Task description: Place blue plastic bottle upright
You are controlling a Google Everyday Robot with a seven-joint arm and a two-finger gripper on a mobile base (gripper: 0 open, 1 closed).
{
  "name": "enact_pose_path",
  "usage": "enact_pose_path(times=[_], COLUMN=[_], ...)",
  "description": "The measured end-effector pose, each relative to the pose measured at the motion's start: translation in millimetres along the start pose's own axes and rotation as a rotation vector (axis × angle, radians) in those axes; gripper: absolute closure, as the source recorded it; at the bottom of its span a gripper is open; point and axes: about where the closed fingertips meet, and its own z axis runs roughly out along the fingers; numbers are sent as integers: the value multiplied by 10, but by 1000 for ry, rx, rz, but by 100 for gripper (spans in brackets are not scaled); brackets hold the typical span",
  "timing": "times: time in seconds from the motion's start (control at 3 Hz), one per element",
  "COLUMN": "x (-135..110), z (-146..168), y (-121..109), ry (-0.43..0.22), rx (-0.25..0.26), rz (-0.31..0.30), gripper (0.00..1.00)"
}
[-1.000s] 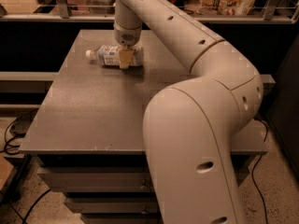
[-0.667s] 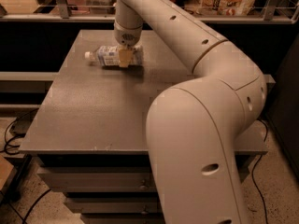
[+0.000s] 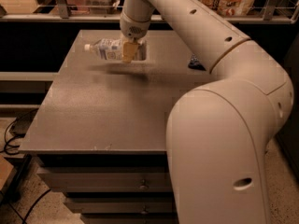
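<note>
Since the blue plastic bottle (image 3: 106,49) hangs sideways just above the far part of the table (image 3: 93,120), cap pointing left, the gripper (image 3: 134,51), fingers (image 3: 127,53) closed on its base end, probably must rotate it upright.

bottle (image 3: 105,49) base behind end effector (image 3: 134,52), wrapper (image 3: 195,63) half-hidden

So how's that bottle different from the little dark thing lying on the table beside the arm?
The bottle is clear, white-capped, pale-labelled; the wrapper is dark blue. The claw grips the bottle on its side above the table, shadow beneath; the wrapper lies on the table, untouched. The bottle looks larger, though the arm hides part of the wrapper. Both are toward the far end.
</note>
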Motion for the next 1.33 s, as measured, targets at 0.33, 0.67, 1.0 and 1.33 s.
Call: enact_pose_path(times=[0.33,0.67,1.0,1.33], x=[27,87,170,337], z=[-221,-378,-494,-586], y=[11,33,51,110], ry=[-103,-235,-374,-548], rx=[44,91,138,194], rz=[4,29,63,134], gripper=[100,100,100,100])
